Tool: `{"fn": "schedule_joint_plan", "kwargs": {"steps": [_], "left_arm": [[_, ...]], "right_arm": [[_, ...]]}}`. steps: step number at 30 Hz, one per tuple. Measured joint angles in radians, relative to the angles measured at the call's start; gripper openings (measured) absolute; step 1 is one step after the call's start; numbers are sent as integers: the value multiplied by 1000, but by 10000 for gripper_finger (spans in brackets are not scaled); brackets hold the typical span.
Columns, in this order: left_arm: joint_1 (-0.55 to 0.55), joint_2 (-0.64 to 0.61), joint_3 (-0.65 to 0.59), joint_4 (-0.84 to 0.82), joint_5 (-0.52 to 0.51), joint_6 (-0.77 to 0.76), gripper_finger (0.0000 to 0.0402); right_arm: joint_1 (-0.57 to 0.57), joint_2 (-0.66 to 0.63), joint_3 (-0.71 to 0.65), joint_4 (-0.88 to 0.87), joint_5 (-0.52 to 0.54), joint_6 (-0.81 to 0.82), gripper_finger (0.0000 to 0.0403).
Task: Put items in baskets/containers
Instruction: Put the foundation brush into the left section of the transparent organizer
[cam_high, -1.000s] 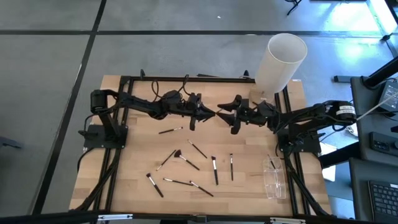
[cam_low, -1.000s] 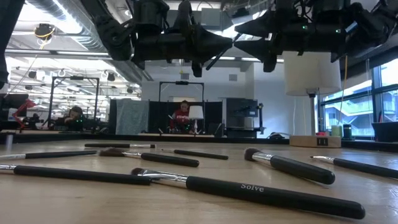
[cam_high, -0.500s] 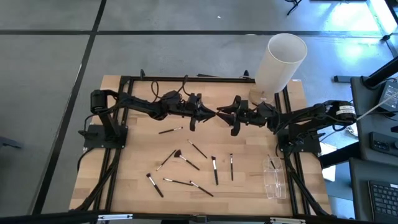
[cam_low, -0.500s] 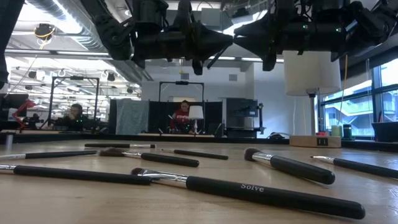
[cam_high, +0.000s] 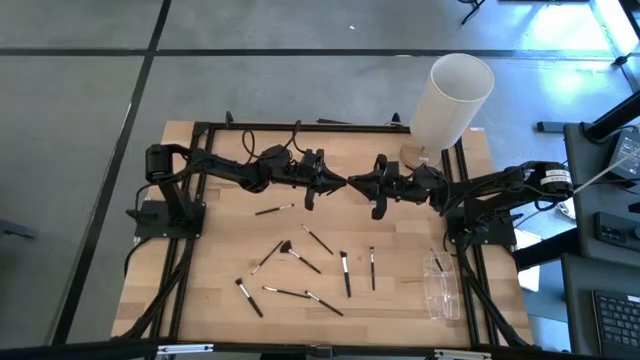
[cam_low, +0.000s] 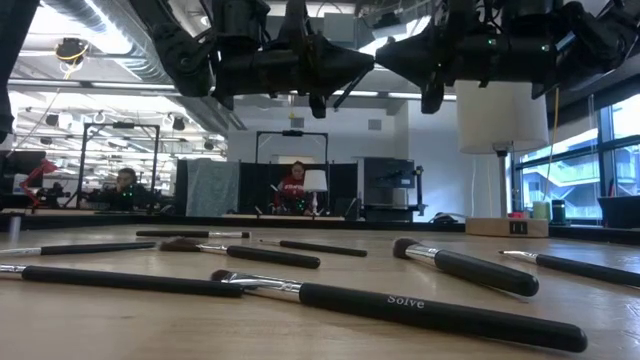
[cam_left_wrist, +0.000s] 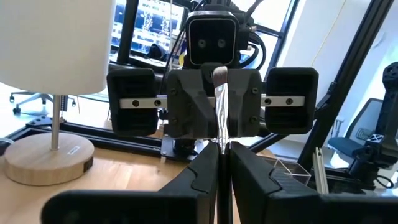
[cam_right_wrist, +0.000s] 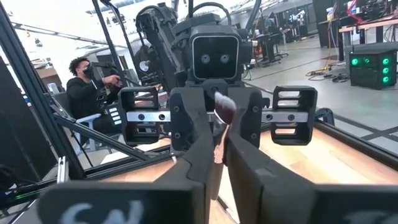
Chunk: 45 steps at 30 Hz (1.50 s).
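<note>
Watching a handover in mid-air above the far half of the tabletop (cam_high: 210, 300), we start on the left: the left gripper (cam_high: 338, 182) hangs tip to tip with its partner, its fingers (cam_left_wrist: 202, 177) clenched on a single brush (cam_left_wrist: 219, 102) that sticks out forward, bristles toward the other arm. Moving right, here is the change: the right gripper (cam_high: 355, 184), whose fingers (cam_right_wrist: 200, 149) stood wide a second ago, has now drawn them in around the bristle end of that same brush (cam_right_wrist: 224, 109). So we read both arms as grasping one brush between them, and the pass looks half done; the left arm would need to let go next, by our reckoning.

Below and nearer us, the other brushes (cam_high: 345, 272) lie scattered on the wood, nine or so, none of them moved in this last second. Far right, the clear box (cam_high: 440, 285) sits by the right arm's base with at most a brush or two in it, so most of the job remains. The tall white cylinder (cam_high: 452, 95) stands at the back right corner, apart from the action.
</note>
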Motion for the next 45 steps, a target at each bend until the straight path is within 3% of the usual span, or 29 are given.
{"fn": "schedule_joint_plan", "kwargs": {"steps": [20, 25, 30, 33, 38, 45], "left_arm": [[-8, 0, 0, -21, 6, 93, 63], [10, -2, 0, -84, 0, 93, 79], [29, -5, 0, -152, 10, 126, 126], [50, -5, 0, -192, 6, 150, 154], [75, -5, 0, -259, 6, 158, 182], [86, -17, 0, -386, 2, 207, 189]], "right_arm": [[24, 0, 0, -6, 31, -14, 24], [24, -39, 0, -144, 139, -14, 27], [23, -122, 4, -290, 202, -11, 27], [24, -199, 50, -480, 199, 13, 27], [60, -299, 226, -1031, 209, 95, 27], [234, -296, 505, -1624, 352, 299, 28]]}}
